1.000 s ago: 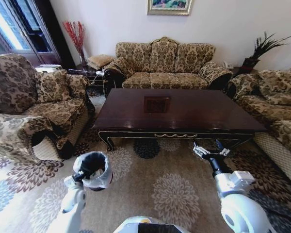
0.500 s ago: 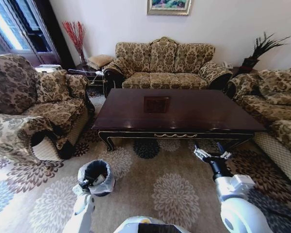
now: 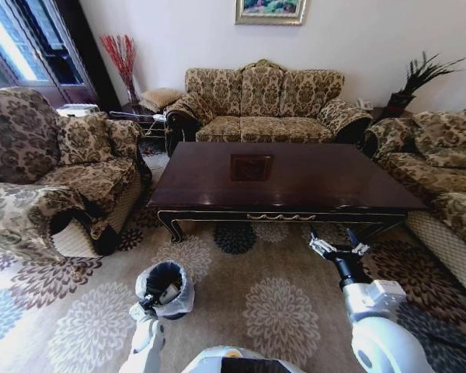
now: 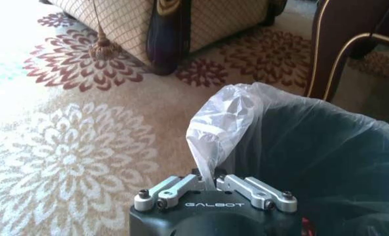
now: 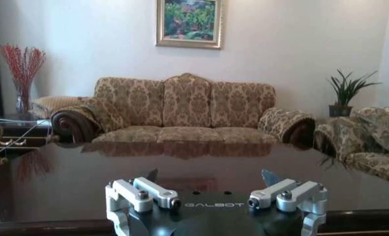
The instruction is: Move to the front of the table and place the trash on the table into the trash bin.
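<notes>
Since the earlier frames the small round black trash bin with its translucent white plastic liner [image 3: 165,289] has come lower and further right in the head view, from beside the left arm to the floral carpet [image 3: 279,311] short of the table's near left corner. The left gripper [image 3: 147,305] meets the bin at its near rim. In the left wrist view this gripper [image 4: 215,183] is pinched closed on a gathered fold of the liner, and the bin's [image 4: 312,147] dark interior opens just beyond the fingers. Small pale items lie inside the bin in the head view; what they are cannot be told.

The large rectangular coffee table of glossy dark brown wood, with carved square centre panel and gold scroll trim [image 3: 295,180], stands ahead between the patterned sofas. The right gripper [image 3: 338,247] is raised before the table's near right edge, its fingers spread wide and grasping nothing. In the right wrist view the same gripper [image 5: 215,189] faces across the polished tabletop [image 5: 76,182] toward the three-seat brocade sofa [image 5: 184,115].
</notes>
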Robot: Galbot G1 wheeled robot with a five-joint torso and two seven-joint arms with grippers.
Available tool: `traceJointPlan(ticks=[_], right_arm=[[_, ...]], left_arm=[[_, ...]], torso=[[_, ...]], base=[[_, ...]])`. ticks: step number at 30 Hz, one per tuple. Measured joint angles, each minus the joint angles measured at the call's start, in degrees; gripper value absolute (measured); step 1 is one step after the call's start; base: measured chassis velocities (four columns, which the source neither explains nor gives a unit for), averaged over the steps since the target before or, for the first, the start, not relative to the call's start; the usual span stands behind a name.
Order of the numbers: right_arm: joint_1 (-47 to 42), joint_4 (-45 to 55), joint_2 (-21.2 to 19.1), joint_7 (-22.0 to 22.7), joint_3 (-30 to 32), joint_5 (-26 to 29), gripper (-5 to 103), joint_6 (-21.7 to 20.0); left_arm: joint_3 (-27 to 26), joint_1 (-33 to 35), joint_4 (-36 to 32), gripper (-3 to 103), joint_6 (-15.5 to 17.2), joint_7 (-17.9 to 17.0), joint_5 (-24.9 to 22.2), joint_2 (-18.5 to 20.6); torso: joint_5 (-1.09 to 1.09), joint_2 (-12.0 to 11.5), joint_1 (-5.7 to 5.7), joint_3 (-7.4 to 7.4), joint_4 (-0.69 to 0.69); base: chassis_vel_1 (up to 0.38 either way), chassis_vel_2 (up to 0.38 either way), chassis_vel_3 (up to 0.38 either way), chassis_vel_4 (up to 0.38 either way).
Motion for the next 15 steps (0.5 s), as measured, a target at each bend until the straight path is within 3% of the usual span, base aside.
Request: traceJointPlan(ticks=[7,11,13,15], right_arm=[[0.0,-0.2,-0.1,0.0,0.4,0.3,100,0.2],[0.0,-0.2,-0.3,0.1,0.4,0.4,100,0.5],[-0.1,-0.2,-0.4,0.1,0.6,0.6,100,0.6],[-0.3,-0.2,-0.4,0.0,1.0,1.0,100,0.6]], left_arm=[[0.2,-1.1,1.9,3,-0.2,0.5,0.2,0.0],[0.4,-2.1,4.8,0,-2.2,1.8,0.0,0.4],[0.5,-2.6,6.3,2,-3.5,2.5,0.1,0.5],[0.5,-3.7,9.2,12,-5.4,3.1,0.4,0.5]], torso=[[0.01,0.0,0.0,0.0,-0.01],[0.01,0.0,0.0,0.0,0.0],[0.01,0.0,0.0,0.0,0.0],[0.03,0.0,0.0,0.0,-0.01]], base=[[0.0,0.0,0.0,0.0],[0.0,0.0,0.0,0.0],[0.0,0.0,0.0,0.0],[0.0,0.0,0.0,0.0]])
